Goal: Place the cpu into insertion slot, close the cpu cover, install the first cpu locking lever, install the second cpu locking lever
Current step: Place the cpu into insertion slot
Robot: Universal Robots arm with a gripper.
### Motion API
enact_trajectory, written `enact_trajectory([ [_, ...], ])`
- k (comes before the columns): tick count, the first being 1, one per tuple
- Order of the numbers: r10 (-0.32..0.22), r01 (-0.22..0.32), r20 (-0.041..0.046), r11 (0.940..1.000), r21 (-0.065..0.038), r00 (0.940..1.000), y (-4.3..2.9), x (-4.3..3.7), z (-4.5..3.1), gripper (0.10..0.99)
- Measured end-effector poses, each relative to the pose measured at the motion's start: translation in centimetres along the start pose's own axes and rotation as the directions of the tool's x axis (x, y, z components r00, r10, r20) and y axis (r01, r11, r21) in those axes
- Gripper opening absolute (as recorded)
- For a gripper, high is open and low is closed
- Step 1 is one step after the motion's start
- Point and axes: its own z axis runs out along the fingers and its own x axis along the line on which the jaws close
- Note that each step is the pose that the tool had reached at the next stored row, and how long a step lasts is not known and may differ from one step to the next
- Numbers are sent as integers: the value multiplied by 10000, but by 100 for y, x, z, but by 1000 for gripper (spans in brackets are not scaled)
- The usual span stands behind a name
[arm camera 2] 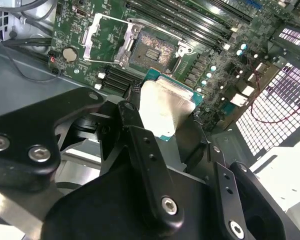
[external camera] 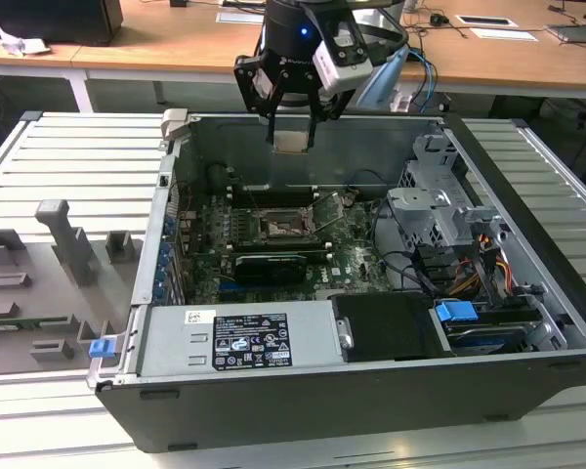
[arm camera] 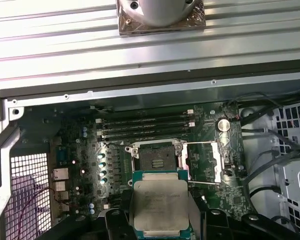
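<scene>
Black jointed fingers [arm camera 2: 140, 135] of the gripper [arm camera 2: 166, 117], matt metal with bright screw heads, pinch the cpu [arm camera 2: 165, 102] by two opposite edges. The chip is a flat square with a dull silvery lid and a green edge; it hangs level between the fingertips, as the first wrist view confirms [arm camera: 160, 205].

In the exterior view the gripper [external camera: 291, 127] holds the cpu [external camera: 291, 142] in front of the rear wall of the open case [external camera: 273, 401], well apart from the board beneath the fingers.

Below and beyond the fingertips:
- insertion slot [arm camera: 162, 157]: square black socket with metal rim, contact field exposed, on the green motherboard [external camera: 352, 249]
- cpu cover [arm camera: 205, 160]: thin silvery frame with open centre, swung open to one side of the socket
- memory slots [arm camera: 145, 122]: long black parallel strips just beyond the socket
- coin cell [arm camera: 222, 124]: round and shiny, near the cover

Beside the board, away from the fingers, stand a grey perforated drive cage [external camera: 430, 210] and a labelled power supply [external camera: 234, 337]
</scene>
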Motion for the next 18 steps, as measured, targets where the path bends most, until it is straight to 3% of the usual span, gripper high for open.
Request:
enact_trajectory([
  [8, 655, -655, 59, 9978, -16, 9978, 0, 0, 7, 525],
  [11, 1606, -1606, 141, 9870, -42, 9869, -2, -1, 21, 525],
  [15, 2055, -2054, 180, 9787, -60, 9785, -2, -1, 27, 525],
  [18, 2523, -2521, 219, 9677, -79, 9674, -3, -1, 33, 525],
])
